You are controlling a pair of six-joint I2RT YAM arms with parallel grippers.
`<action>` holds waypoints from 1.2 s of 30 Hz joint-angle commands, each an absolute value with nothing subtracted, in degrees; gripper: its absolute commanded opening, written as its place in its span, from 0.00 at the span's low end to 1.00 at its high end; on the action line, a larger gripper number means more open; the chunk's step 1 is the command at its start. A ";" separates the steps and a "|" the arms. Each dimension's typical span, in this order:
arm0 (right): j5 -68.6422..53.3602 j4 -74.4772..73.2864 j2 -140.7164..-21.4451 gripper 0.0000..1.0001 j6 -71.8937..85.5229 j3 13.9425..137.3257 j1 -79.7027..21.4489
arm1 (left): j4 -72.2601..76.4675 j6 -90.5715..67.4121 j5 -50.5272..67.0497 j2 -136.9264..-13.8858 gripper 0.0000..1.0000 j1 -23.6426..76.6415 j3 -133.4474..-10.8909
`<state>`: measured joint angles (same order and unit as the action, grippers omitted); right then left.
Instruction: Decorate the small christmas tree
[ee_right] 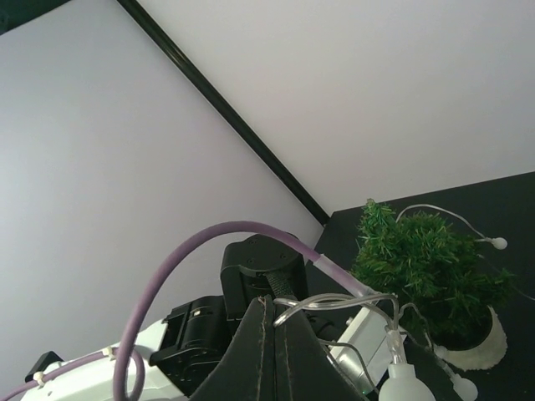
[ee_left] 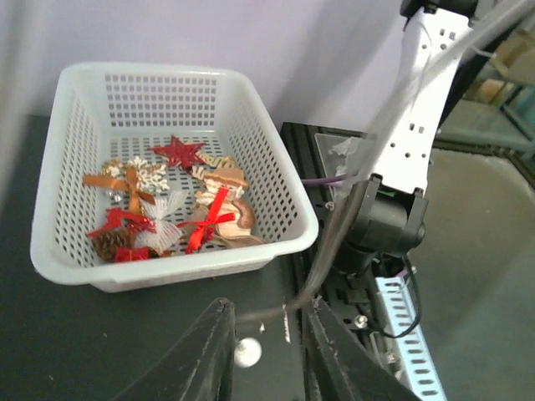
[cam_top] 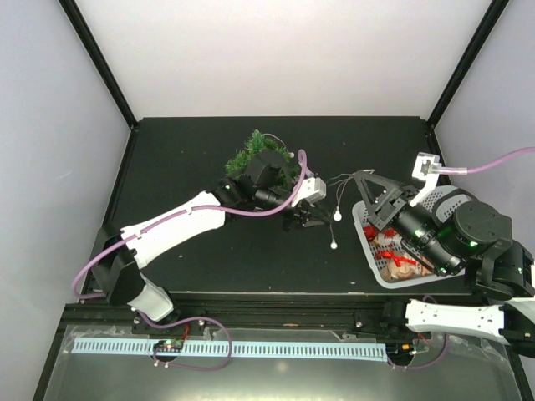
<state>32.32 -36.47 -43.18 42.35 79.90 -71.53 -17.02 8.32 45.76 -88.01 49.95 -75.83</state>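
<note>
Right gripper (ee_right: 267, 311): fingers pressed together on the light string (ee_right: 334, 298), which leaves the fingertips and runs ahead towards the tree.
Left gripper (ee_left: 267, 307): fingers a narrow gap apart; the thin wire crosses that gap at the tips without looking pinched, and one bulb (ee_left: 247, 352) hangs just below it.
Tree (ee_right: 418, 259): ahead and to the right of the right gripper's tips, upright in its white pot (ee_right: 485, 347); in the overhead view it sits just behind the left arm's wrist. One loop of wire already lies over its top.
Basket (ee_left: 201, 266): straight ahead of the left gripper, with ornaments (ee_left: 209, 221) inside.
Risk, tipping: the pot looks light, so a pull from the right gripper with the wire caught in the needles would probably drag or topple the tree.
Risk, dropped wire: with the left fingers not clamped, the wire could slide off and the slack fall to the table.
Risk, tangle: the wire runs close to the left arm's own purple cable, and the loops could snag it.
Risk, contact: the left wrist is nearly against the branches, so a backward swing could knock the tree.
</note>
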 commanded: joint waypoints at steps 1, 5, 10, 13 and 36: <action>33.25 -34.67 -42.61 0.01 42.38 80.25 -71.23 | -15.66 8.40 49.77 -88.59 0.18 50.24 -78.11; 33.79 -34.67 -42.28 0.01 42.49 80.07 -71.24 | -15.20 8.15 51.61 -88.42 0.07 50.27 -77.53; 33.84 -34.80 -42.30 0.01 42.75 79.76 -71.22 | -15.02 7.39 52.16 -88.16 0.20 50.37 -77.40; 33.88 -34.68 -42.31 0.01 42.95 79.48 -71.23 | -15.31 7.68 52.27 -87.85 0.25 50.36 -77.30; 33.79 -34.10 -42.48 0.01 43.24 79.10 -71.27 | -19.36 12.56 52.65 -90.05 0.42 51.89 -79.54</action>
<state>32.45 -35.51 -42.74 42.41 79.24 -71.53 -20.05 12.91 53.12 -88.75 51.09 -76.44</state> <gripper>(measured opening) 0.010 0.420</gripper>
